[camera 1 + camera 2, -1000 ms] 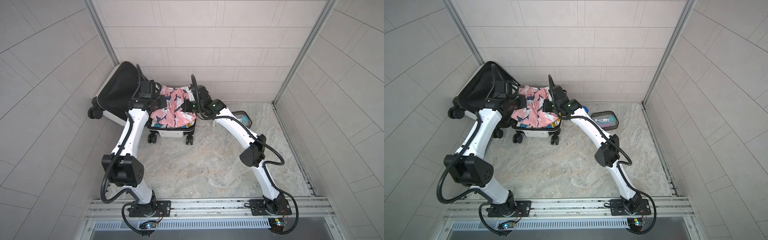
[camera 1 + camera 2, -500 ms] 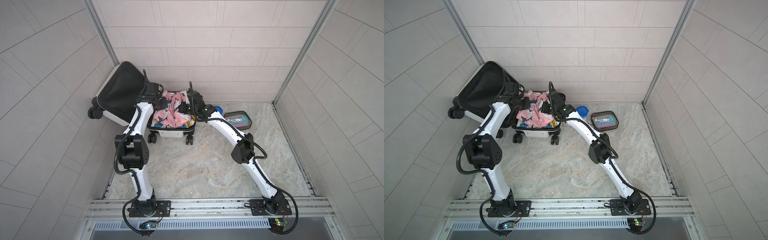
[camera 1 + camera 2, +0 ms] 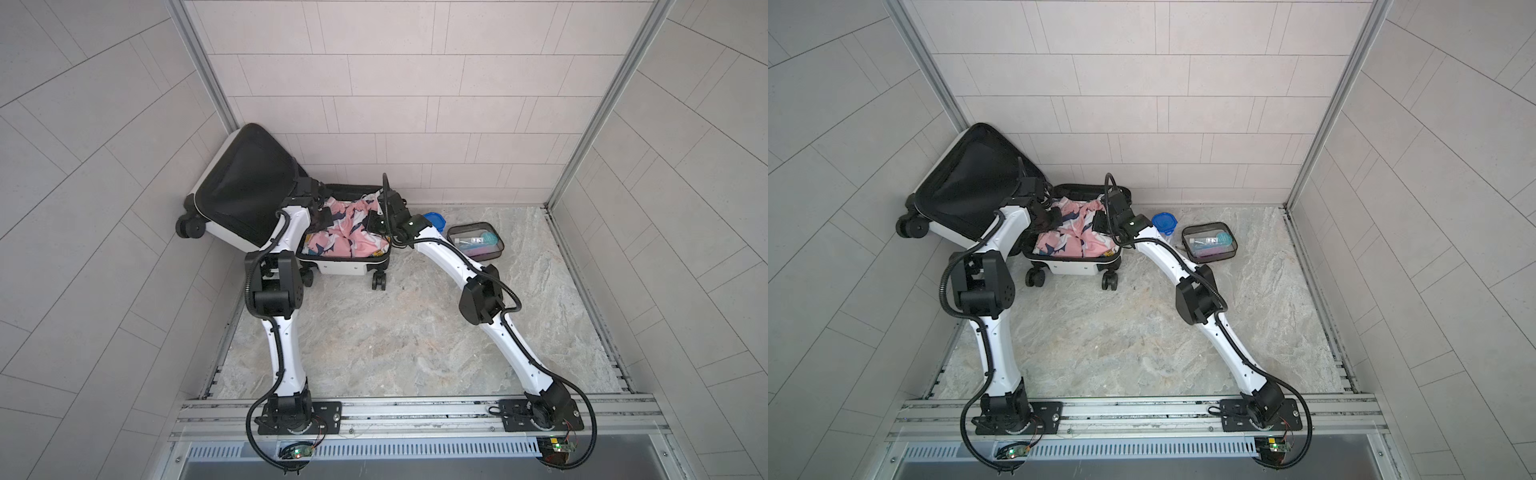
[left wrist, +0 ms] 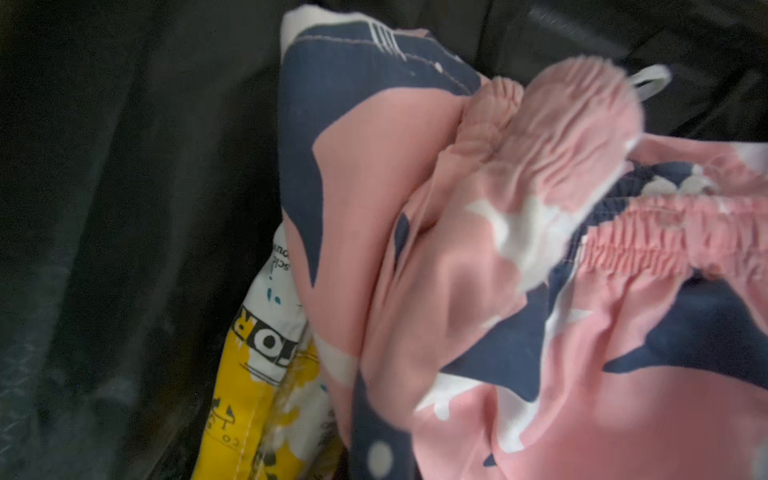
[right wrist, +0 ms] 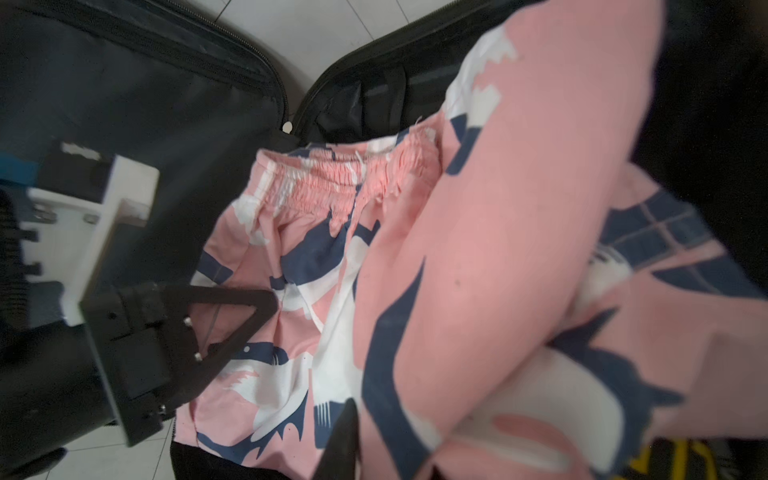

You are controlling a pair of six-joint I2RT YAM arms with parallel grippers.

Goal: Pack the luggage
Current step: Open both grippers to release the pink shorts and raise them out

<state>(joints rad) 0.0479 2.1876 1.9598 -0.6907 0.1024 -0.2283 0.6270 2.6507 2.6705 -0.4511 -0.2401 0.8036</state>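
With the left end effector (image 3: 324,217) closed and the right end effector (image 3: 370,222) of indeterminate opening, both over the shorts (image 3: 340,241) in the luggage (image 3: 345,268), the pouch (image 3: 476,241) lies right, nearer the latter.

The left arm (image 3: 286,353) and the right arm (image 3: 515,349) are built alike: glossy white tapered links joined by bulky black elbow housings (image 3: 482,297). A black ribbed cable (image 3: 248,426) runs outside each arm. Each base plate (image 3: 328,415) is black with silver screws, and beside it a small circuit board (image 3: 297,451) shows a green light. The right wrist view shows a blurred black triangular finger (image 5: 224,294), open-framed, with two silver screws; it is probably the left arm's.
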